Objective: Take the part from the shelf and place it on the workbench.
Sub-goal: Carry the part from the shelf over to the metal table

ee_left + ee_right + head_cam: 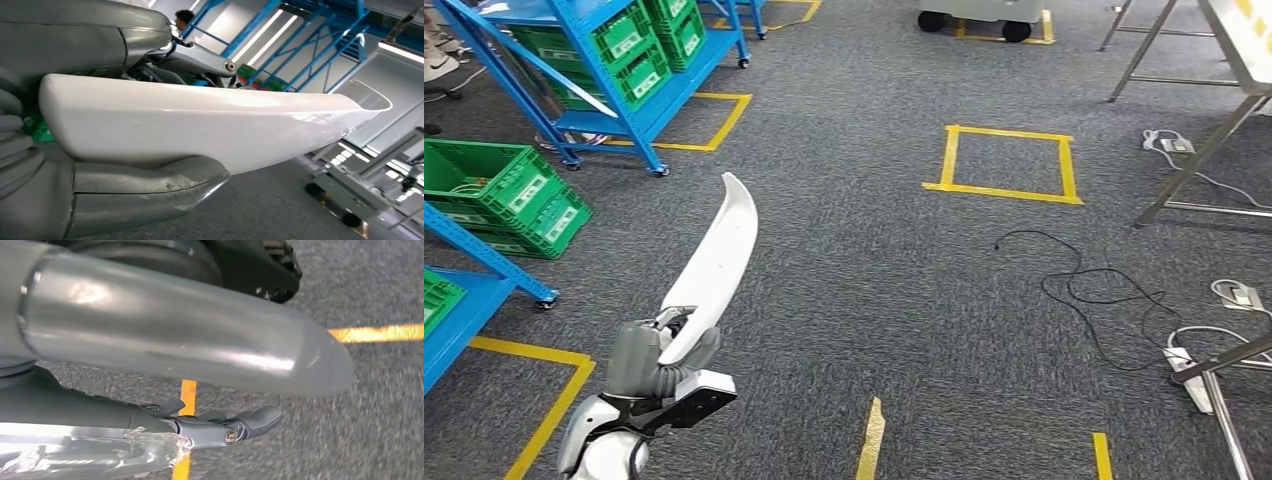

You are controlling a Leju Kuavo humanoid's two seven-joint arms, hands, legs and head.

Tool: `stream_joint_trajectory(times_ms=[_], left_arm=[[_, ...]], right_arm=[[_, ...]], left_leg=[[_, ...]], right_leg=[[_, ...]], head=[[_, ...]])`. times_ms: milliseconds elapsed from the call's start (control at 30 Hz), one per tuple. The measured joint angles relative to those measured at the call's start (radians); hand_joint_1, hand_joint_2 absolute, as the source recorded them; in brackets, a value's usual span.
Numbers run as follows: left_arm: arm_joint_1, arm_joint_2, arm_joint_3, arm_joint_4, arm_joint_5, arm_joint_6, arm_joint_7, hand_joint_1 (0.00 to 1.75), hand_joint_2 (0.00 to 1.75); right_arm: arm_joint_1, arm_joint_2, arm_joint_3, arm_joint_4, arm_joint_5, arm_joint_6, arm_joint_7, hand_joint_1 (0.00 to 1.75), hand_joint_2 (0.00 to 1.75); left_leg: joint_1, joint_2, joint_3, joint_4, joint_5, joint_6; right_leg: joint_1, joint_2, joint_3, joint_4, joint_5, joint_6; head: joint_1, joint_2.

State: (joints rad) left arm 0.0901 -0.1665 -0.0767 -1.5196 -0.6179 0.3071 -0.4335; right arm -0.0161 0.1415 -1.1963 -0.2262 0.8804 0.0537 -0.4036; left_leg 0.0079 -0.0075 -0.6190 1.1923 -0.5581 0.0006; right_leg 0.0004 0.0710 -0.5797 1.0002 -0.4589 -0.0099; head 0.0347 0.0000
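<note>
I see my left hand [659,360] gripping the white part [716,262] at its base, tip pointing upward; right hand [210,427] hangs empty, fingers apart.

We are in a factory or warehouse workshop: blue steel shelving [639,95] on castors loaded with green plastic crates [499,195], grey industrial carpet [864,260] marked with yellow tape squares [1004,160], loose cables [1094,290] and metal stand legs [1194,165].
</note>
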Motion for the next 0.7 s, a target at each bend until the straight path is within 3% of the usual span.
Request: stream_joint_trajectory(times_ms=[33,100,133,200,267,333,400,433,467,533,600,633,700], left_arm=[[0.000,0.000,0.000,0.000,-0.001,0.000,0.000,1.75,1.75],[-0.001,0.001,0.000,0.000,-0.002,0.000,0.001,1.75,1.75],[-0.001,0.001,0.000,0.000,-0.004,0.001,0.001,1.75,1.75],[-0.002,0.001,-0.002,0.000,-0.021,0.005,0.004,1.75,1.75],[-0.003,0.000,-0.007,0.000,-0.042,0.010,0.009,1.75,1.75],[-0.002,0.000,-0.011,0.000,-0.051,0.012,0.013,1.75,1.75],[0.000,0.001,-0.013,0.001,-0.056,0.012,0.014,1.75,1.75],[0.000,0.001,-0.014,0.002,-0.060,0.013,0.012,1.75,1.75],[0.000,0.002,-0.015,0.002,-0.065,0.013,0.009,1.75,1.75],[-0.001,0.004,-0.021,0.003,-0.078,0.013,0.000,1.75,1.75],[-0.001,0.005,-0.026,0.003,-0.084,0.014,-0.005,1.75,1.75],[-0.001,0.006,-0.029,0.003,-0.085,0.015,-0.006,1.75,1.75],[-0.002,0.007,-0.036,0.003,-0.086,0.016,-0.007,1.75,1.75]], right_arm=[[0.000,0.000,0.000,0.000,0.000,0.000,0.000,0.00,0.00],[-0.002,0.001,0.000,0.000,0.000,0.000,0.000,0.00,0.00],[-0.002,0.001,0.000,0.000,0.001,0.000,0.000,0.00,0.00],[0.002,0.000,0.000,0.000,0.004,0.000,0.000,0.00,0.00],[0.003,0.000,0.000,0.000,0.009,-0.001,0.001,0.00,0.00],[-0.001,0.000,0.000,0.000,0.013,-0.002,0.001,0.00,0.00],[-0.004,0.000,0.000,0.000,0.016,-0.001,0.001,0.00,0.00],[-0.003,0.000,0.000,0.000,0.018,-0.001,0.001,0.00,0.00],[-0.002,0.000,0.000,0.000,0.020,-0.001,0.001,0.00,0.00],[-0.001,-0.002,0.000,0.000,0.025,-0.001,0.000,0.00,0.00],[-0.003,-0.003,0.000,0.000,0.028,-0.001,-0.001,0.00,0.00],[-0.004,-0.003,0.000,0.000,0.029,-0.001,-0.001,0.00,0.00],[-0.002,-0.004,0.000,0.000,0.031,-0.001,-0.001,0.00,0.00]], left_leg=[[0.000,-0.022,0.031,-0.068,0.034,0.005],[0.001,-0.058,0.072,-0.165,0.065,0.009],[0.000,-0.065,0.077,-0.180,0.065,0.010],[0.000,-0.049,0.078,-0.189,0.068,0.015],[0.002,-0.027,0.080,-0.198,0.074,0.024],[0.000,0.000,0.080,-0.200,0.075,0.030],[-0.002,0.028,0.080,-0.200,0.073,0.033],[-0.002,0.040,0.080,-0.200,0.073,0.032],[-0.002,0.052,0.081,-0.200,0.071,0.031],[-0.003,0.071,0.086,-0.200,0.067,0.025],[-0.007,0.087,0.091,-0.198,0.061,0.015],[-0.009,0.093,0.092,-0.197,0.060,0.011],[-0.008,0.104,0.094,-0.198,0.057,0.000]], right_leg=[[0.001,0.012,-0.001,0.002,0.001,0.002],[0.001,0.033,-0.008,0.007,0.003,0.009],[0.000,0.042,-0.014,0.008,0.005,0.015],[-0.004,0.053,-0.025,0.008,0.008,0.027],[-0.002,0.011,-0.048,0.045,-0.017,0.037],[-0.002,-0.046,-0.103,0.159,-0.082,0.046],[-0.007,-0.062,-0.156,0.273,-0.131,0.055],[-0.009,-0.065,-0.160,0.287,-0.130,0.058],[-0.010,-0.069,-0.142,0.259,-0.110,0.059],[-0.011,-0.098,-0.064,0.121,-0.051,0.058],[-0.007,-0.123,-0.003,0.018,-0.021,0.046],[-0.004,-0.125,0.005,0.005,-0.020,0.040],[-0.002,-0.105,0.005,0.003,-0.016,0.026]], head=[[0.000,0.000],[0.001,0.000],[0.000,0.000],[0.000,0.000],[0.006,0.000],[0.012,0.000],[0.014,0.000],[0.014,0.000],[0.014,0.000],[0.014,0.000],[0.013,0.000],[0.012,0.000],[0.011,0.000]])
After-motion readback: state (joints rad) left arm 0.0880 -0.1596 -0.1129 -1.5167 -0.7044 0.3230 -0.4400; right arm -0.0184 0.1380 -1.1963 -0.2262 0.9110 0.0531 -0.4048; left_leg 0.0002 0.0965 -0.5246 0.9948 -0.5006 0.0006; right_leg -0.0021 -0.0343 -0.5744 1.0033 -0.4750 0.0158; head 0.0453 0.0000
